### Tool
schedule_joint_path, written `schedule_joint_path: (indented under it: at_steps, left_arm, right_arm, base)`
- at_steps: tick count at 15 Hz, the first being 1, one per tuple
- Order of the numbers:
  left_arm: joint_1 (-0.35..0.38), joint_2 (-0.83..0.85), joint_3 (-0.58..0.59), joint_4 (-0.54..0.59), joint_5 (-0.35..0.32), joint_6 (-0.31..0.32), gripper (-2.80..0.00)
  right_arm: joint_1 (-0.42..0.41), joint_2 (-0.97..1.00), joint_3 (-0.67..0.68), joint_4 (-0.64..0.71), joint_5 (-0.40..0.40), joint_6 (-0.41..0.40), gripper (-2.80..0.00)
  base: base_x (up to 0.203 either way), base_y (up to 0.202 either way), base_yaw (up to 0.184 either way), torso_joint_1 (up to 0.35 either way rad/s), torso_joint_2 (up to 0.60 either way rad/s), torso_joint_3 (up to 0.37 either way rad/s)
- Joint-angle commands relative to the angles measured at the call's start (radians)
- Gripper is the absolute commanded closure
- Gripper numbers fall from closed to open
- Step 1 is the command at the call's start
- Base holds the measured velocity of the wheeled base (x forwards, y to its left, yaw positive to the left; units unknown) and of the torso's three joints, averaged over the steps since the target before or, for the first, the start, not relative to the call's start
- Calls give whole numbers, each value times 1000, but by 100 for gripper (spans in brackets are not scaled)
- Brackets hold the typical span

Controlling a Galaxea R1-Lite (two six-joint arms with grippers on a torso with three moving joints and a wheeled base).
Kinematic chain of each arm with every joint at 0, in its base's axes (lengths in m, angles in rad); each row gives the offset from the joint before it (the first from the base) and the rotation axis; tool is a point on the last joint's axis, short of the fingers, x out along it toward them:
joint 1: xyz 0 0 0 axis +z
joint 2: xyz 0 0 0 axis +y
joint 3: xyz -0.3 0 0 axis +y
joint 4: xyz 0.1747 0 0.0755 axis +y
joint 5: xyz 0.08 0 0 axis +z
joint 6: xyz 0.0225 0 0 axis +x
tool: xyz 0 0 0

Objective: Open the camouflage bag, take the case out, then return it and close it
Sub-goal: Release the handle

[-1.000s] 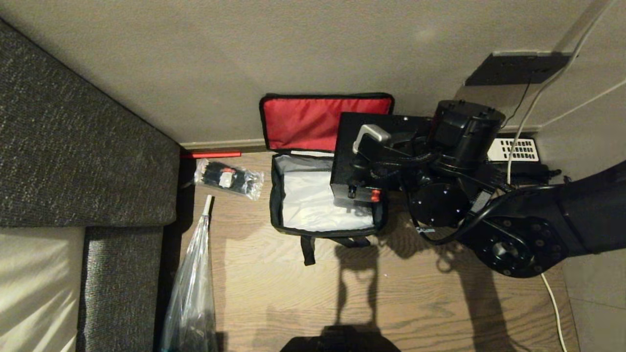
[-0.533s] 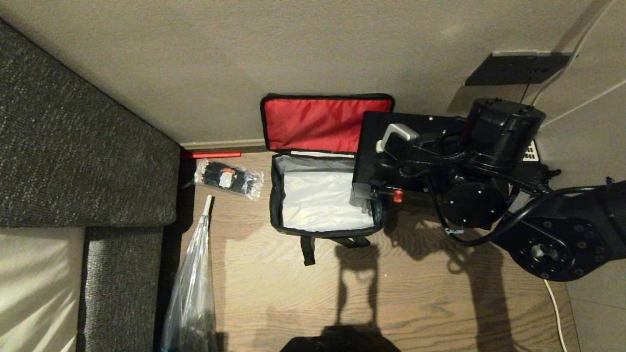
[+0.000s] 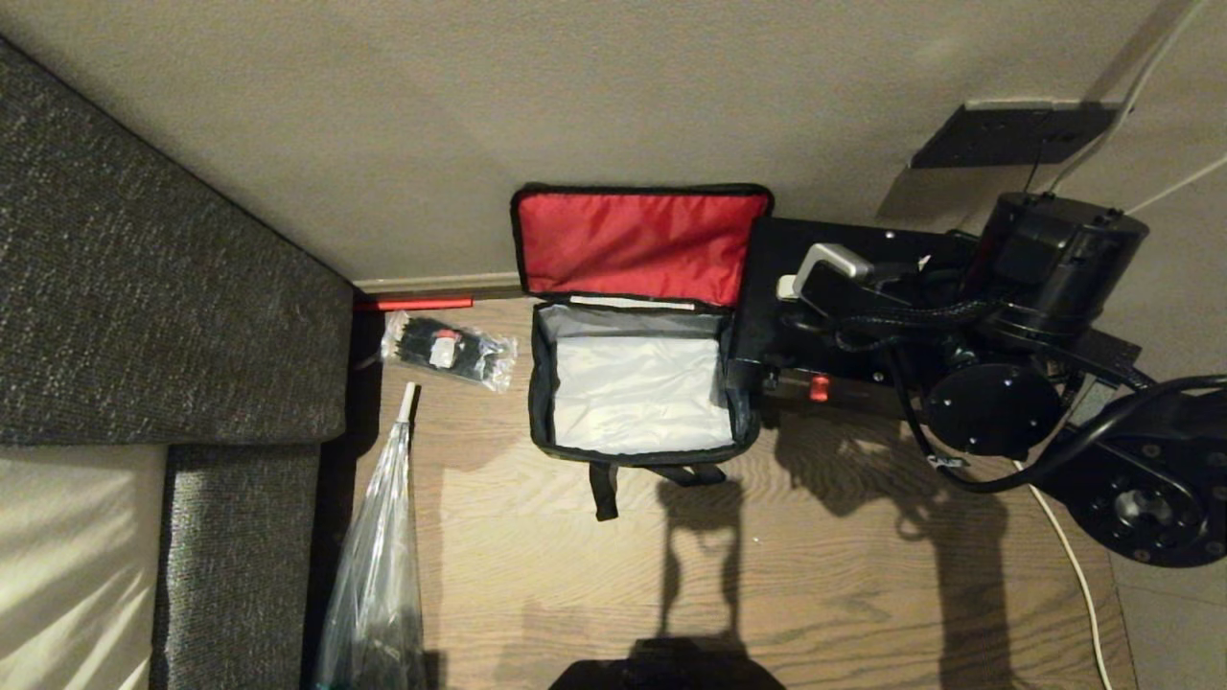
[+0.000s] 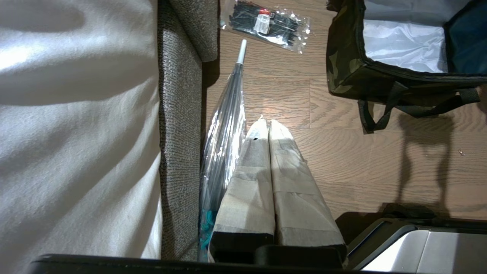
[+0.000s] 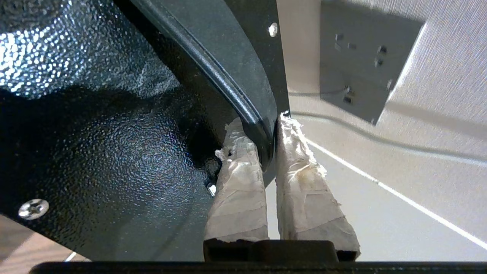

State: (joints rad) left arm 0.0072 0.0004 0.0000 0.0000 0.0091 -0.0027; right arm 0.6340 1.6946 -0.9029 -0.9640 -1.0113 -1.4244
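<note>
The camouflage bag (image 3: 542, 402) stands open on the wood floor by the wall, its red lid lining (image 3: 633, 244) propped up and its silvery inside holding nothing. Just right of the bag, the flat black case (image 3: 767, 287) hangs above the floor. My right gripper (image 5: 266, 125) is shut on the case's black handle (image 5: 243, 99), and the case's textured face (image 5: 95, 152) fills the right wrist view. My left gripper (image 4: 266, 123) is parked, shut and holding nothing, above the floor beside the sofa, with the bag's camouflage side (image 4: 350, 72) ahead of it.
A grey sofa (image 3: 144, 287) lines the left side. A clear packet of black ties (image 3: 446, 350) and a plastic-wrapped umbrella (image 3: 379, 556) lie between sofa and bag. A black wall socket (image 3: 1007, 134) and a white cable (image 3: 1074, 565) are at the right.
My right arm has carried the case to the right, from over the bag's right half to beside it. The bag's inside now shows in full. The left arm has not moved.
</note>
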Motion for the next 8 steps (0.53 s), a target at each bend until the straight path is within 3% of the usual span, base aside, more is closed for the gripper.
schedule_joint_path:
  at_steps: [1,8]
  left_arm:
    - [0,0,2,0,0,0,0]
    - [0,0,2,0,0,0,0]
  right_arm:
    - [-17,-26,27,-5,-6,-7,0]
    - [-45,-79,88,-5,-7,-7,0]
  base:
    - [0,0,0,0,0,0]
    - [0,0,0,0,0,0]
